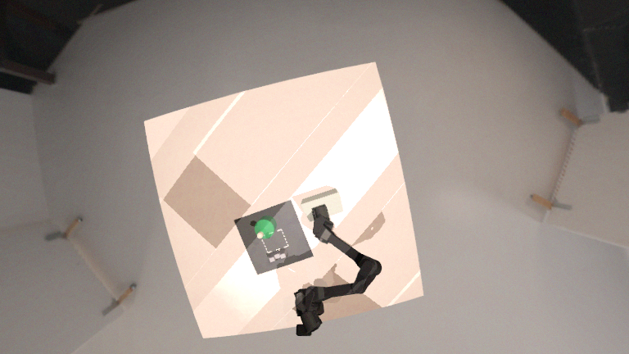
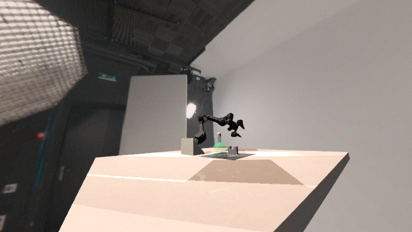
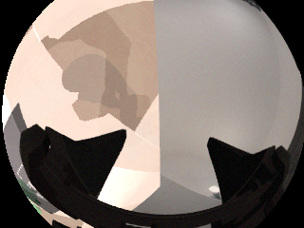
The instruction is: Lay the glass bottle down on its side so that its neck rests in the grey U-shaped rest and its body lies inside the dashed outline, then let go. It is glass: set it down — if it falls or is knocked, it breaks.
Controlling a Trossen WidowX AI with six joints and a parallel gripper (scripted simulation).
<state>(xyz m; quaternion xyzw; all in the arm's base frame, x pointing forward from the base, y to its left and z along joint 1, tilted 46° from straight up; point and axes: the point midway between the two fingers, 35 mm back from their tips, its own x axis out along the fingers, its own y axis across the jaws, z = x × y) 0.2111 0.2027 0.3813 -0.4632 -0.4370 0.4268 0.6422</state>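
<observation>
The glass bottle (image 1: pixel 264 228) (image 2: pixel 219 145) has a green body and a pale cap. It stands upright on the dark mat (image 1: pixel 297 227) (image 2: pixel 240 157), beside the dashed outline (image 1: pixel 284 238). A green bit of it shows at the lower left of the wrist view. The grey U-shaped rest (image 1: pixel 278 256) (image 2: pixel 232 150) stands on the mat at the outline's other end from the bottle. My gripper (image 2: pixel 242 131) (image 3: pixel 169 139) is wide open and empty. It is raised above the table, away from the bottle, near the table edge at the bottom of the top view.
A pale wedge-shaped block (image 1: pixel 334 202) (image 2: pixel 186 146) stands beside the mat, next to the arm's base. The arm bends out around the mat's right side in the top view. The table edge (image 3: pixel 160 166) runs down the middle of the wrist view, with the floor beyond.
</observation>
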